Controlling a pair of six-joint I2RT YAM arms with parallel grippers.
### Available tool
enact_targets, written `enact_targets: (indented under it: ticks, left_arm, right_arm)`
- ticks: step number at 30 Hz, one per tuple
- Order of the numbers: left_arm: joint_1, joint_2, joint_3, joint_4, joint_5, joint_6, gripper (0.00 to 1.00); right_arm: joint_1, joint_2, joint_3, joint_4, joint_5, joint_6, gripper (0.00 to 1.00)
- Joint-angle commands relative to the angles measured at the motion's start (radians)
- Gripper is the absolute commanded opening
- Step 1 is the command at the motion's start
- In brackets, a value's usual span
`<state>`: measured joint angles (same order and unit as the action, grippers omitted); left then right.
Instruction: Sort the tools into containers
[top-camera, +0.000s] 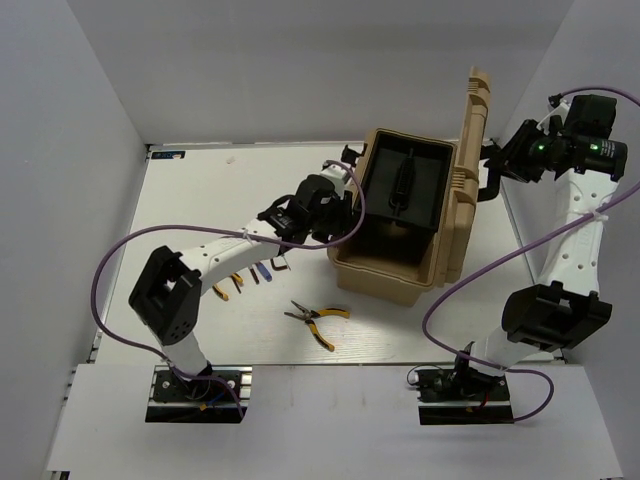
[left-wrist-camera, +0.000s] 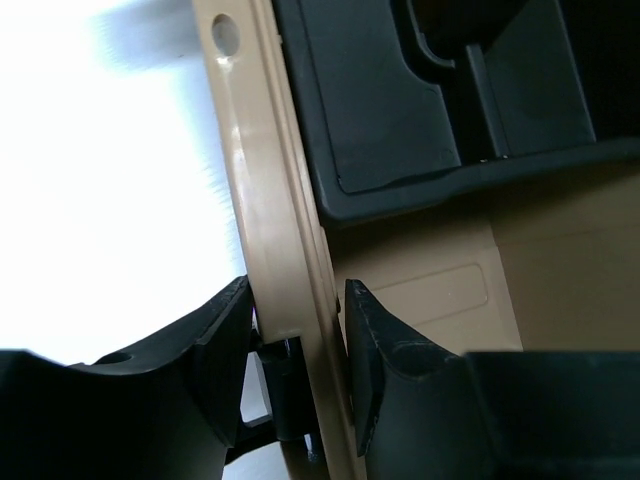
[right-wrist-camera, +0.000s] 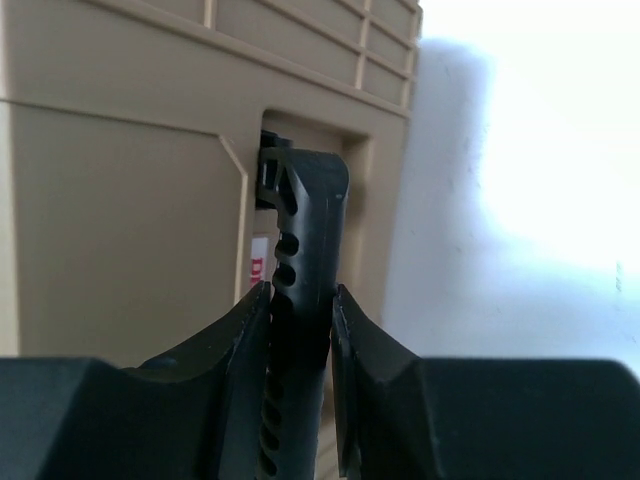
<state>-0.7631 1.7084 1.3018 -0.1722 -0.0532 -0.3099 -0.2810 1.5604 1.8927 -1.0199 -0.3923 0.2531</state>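
Left tool (left-wrist-camera: 297, 300) straddling tan plastic case (left-wrist-camera: 270, 200) rim, seen only from its wrist, grip unclear, right tool (right-wrist-camera: 300, 300) clamped on black ribbed lid latch (right-wrist-camera: 310, 200), yellow-handled pliers (top-camera: 320, 318) on white bench (top-camera: 200, 200) at case's seven o'clock, smaller tools (top-camera: 237, 281) half-hidden under left arm (top-camera: 230, 245)

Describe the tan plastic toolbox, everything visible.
The tan plastic toolbox sits on the white table right of centre, open, its ribbed lid standing upright on the right. A black tray rests in its far part. The left gripper straddles its left rim; the right gripper clamps a black handle on the lid's outside.
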Motion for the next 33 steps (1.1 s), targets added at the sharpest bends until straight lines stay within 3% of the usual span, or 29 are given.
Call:
enact_targets:
  ticks: [1,12,19,24,27,28,30,31,33]
  left_arm:
    - [0.033,-0.085,-0.056,-0.138,-0.140,0.042,0.32]
    - [0.033,-0.148,-0.122,-0.119,-0.171,-0.011,0.32]
    - [0.042,-0.180,-0.141,-0.161,-0.204,-0.072,0.32]
    - [0.042,-0.199,-0.151,-0.151,-0.194,-0.092,0.36]
    - [0.042,-0.199,-0.151,-0.151,-0.185,-0.092,0.44]
    - [0.042,-0.199,-0.151,-0.151,-0.185,-0.092,0.46]
    - [0.042,-0.199,-0.151,-0.142,-0.175,-0.101,0.51]
    - [0.042,-0.199,-0.151,-0.142,-0.166,-0.101,0.52]
    - [0.042,-0.199,-0.151,-0.142,-0.166,-0.101,0.54]
  right_arm:
    - [-0.056,-0.030,0.091,0.064,0.148,-0.184,0.00]
    - [-0.086,-0.031,-0.006,0.049,0.263,-0.363,0.00]
    - [-0.084,0.015,0.023,0.049,0.363,-0.425,0.00]
    - [-0.086,0.036,0.034,0.044,0.425,-0.451,0.00]
    - [-0.087,0.023,0.034,0.044,0.414,-0.468,0.00]
    - [-0.087,0.018,0.049,0.038,0.402,-0.469,0.18]
    - [-0.090,0.000,0.068,0.034,0.345,-0.485,0.39]
    - [-0.087,-0.013,0.074,0.012,0.307,-0.489,0.53]
    - [-0.084,-0.037,0.106,-0.006,0.256,-0.494,0.61]
